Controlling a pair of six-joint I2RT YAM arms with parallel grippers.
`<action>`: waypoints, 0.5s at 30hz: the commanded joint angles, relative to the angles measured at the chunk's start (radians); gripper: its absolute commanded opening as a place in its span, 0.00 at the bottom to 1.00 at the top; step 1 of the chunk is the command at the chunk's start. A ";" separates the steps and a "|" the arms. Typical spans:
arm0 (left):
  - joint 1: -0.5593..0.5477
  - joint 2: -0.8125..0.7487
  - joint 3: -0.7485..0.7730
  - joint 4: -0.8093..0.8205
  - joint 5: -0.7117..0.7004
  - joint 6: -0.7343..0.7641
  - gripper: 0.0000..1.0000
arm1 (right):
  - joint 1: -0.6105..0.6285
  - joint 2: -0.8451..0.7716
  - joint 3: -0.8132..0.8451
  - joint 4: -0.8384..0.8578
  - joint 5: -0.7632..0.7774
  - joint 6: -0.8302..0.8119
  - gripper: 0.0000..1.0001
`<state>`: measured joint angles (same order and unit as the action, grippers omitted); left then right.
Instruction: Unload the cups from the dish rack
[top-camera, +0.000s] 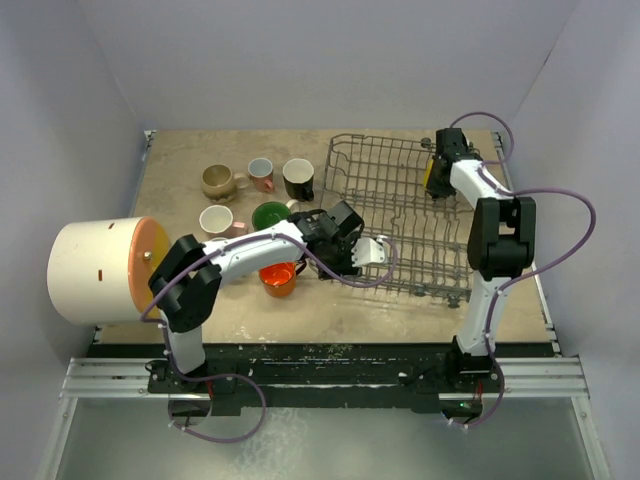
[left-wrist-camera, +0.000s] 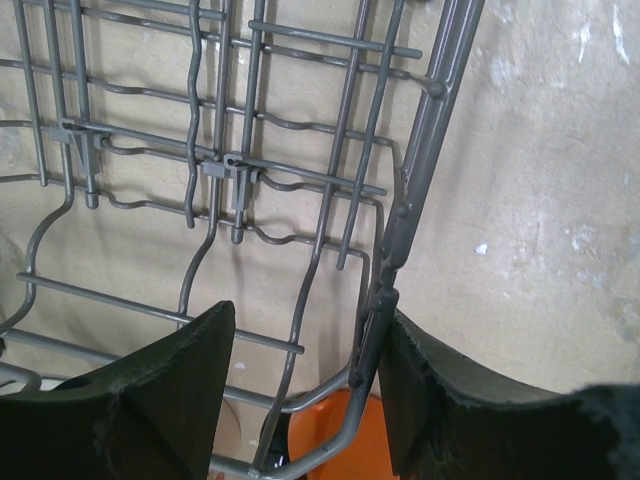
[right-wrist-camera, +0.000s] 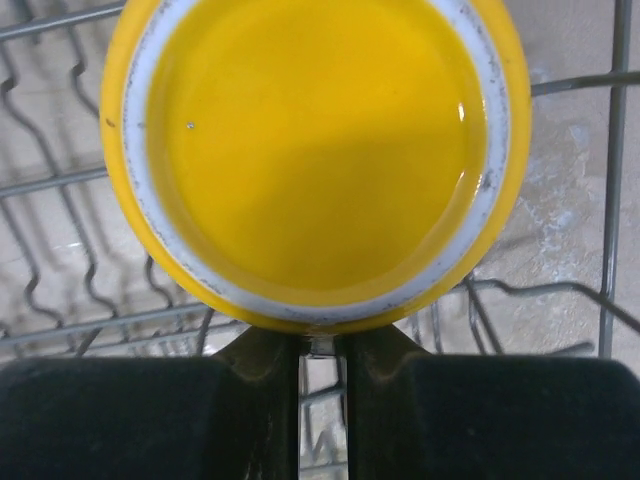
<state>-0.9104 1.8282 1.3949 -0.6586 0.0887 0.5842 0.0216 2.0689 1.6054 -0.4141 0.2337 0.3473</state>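
Note:
The dark grey wire dish rack (top-camera: 400, 215) stands at the right. My right gripper (top-camera: 437, 178) is at its far right corner, shut on the handle of an upside-down yellow cup (top-camera: 429, 176). In the right wrist view the cup's base (right-wrist-camera: 315, 150) fills the frame above my gripper (right-wrist-camera: 320, 345). My left gripper (top-camera: 340, 240) is open at the rack's left edge. In the left wrist view the gripper (left-wrist-camera: 305, 325) straddles the rack's rim wire (left-wrist-camera: 400, 230), with an orange cup (left-wrist-camera: 340, 440) beneath. The orange cup (top-camera: 278, 278) sits on the table. No blue cup is in view.
On the table left of the rack stand a tan cup (top-camera: 217, 181), a salmon cup (top-camera: 261, 174), a black cup (top-camera: 298, 178), a pink cup (top-camera: 216, 220) and a cream cup with green inside (top-camera: 270, 215). A big cream cylinder with an orange face (top-camera: 100, 270) lies at the far left.

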 joint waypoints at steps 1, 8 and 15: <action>0.007 0.051 0.057 0.210 -0.048 -0.044 0.60 | 0.042 -0.166 0.098 0.057 0.039 -0.038 0.00; 0.020 0.167 0.180 0.251 -0.076 -0.067 0.62 | 0.052 -0.327 0.079 0.034 0.027 -0.036 0.00; 0.057 0.211 0.318 0.251 -0.051 -0.084 0.73 | 0.086 -0.497 -0.022 -0.059 0.009 0.010 0.00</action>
<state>-0.8845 2.0270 1.6188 -0.5289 0.0612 0.5140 0.0875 1.6794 1.6146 -0.4400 0.2409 0.3290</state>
